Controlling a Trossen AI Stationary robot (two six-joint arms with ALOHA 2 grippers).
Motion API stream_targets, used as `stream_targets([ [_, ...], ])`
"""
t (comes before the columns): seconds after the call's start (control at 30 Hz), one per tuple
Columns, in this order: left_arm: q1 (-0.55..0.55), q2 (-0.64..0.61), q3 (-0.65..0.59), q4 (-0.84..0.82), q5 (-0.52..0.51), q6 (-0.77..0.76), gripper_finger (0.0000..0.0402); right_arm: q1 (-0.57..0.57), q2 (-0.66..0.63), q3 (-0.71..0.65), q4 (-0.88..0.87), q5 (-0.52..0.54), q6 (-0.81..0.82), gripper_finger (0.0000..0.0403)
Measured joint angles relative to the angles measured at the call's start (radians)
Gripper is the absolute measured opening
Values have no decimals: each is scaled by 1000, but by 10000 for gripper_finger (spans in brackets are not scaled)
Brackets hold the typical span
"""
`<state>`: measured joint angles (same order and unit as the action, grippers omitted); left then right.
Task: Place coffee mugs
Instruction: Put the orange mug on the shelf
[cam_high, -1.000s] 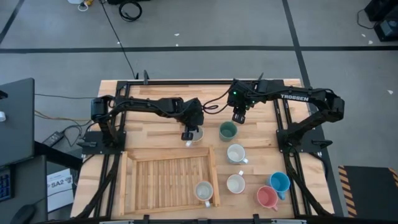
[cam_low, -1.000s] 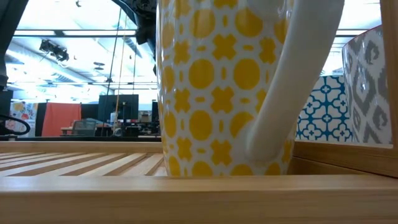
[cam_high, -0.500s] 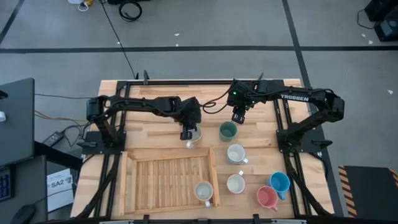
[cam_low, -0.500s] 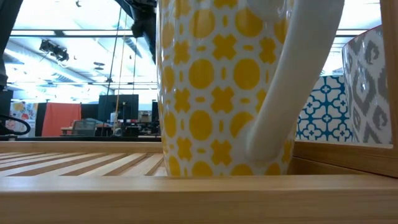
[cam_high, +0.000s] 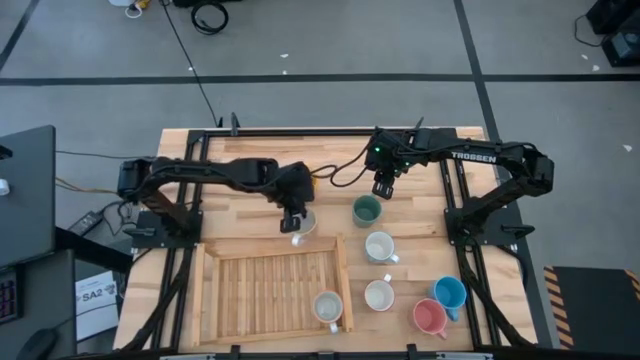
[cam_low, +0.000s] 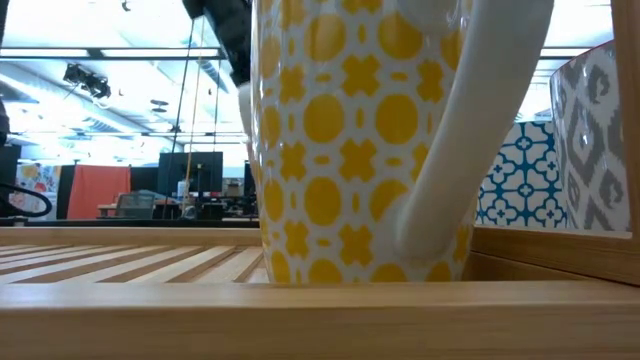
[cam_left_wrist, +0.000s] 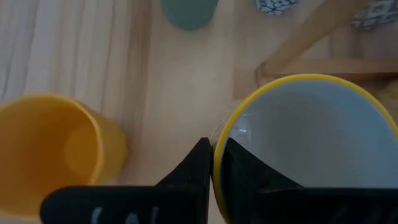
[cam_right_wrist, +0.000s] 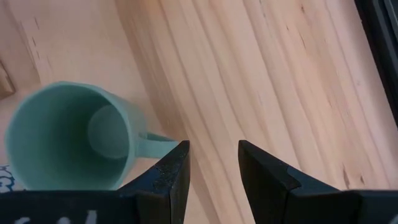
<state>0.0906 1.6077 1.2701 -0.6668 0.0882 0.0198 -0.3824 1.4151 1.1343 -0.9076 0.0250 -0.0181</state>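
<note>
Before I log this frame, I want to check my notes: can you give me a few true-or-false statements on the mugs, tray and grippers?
1. The left gripper is shut on the rim of the yellow-rimmed mug. True.
2. The right gripper grips the green mug. False: its fingers are open, above the table beside the mug's handle.
3. One mug stands inside the slatted wooden tray. True.
4. The pink mug is in the tray. False: it stands on the table right of the tray, next to the blue mug.
5. The green mug lies on its side. False: it stands upright.
</note>
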Motion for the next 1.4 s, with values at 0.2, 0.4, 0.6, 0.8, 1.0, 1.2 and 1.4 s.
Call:
stream_targets([
  [0.2, -78, -44, 0, -72, -27, -128, 32, 0, 0, 0, 5, 0, 0, 142],
  [0.4, -196, -52, 0, -119, -57, -280, 32, 0, 0, 0, 12, 0, 0, 142],
  [0.6, -325, -52, 0, -125, -123, -463, 31, 0, 0, 0, 30, 0, 0, 142],
  [0.8, -446, -51, 0, -123, -198, -652, 31, 0, 0, 0, 60, 0, -1, 142],
  [1.0, -541, -42, 0, -99, -258, -848, 31, 0, 0, 0, 70, 0, -2, 142],
  [1.2, -613, 15, 0, -45, -269, -1011, 31, 1, 0, 0, 71, 0, -3, 142],
  [1.4, -661, 87, 1, 36, -268, -1102, 31, 1, 0, 0, 77, 0, -3, 142],
])
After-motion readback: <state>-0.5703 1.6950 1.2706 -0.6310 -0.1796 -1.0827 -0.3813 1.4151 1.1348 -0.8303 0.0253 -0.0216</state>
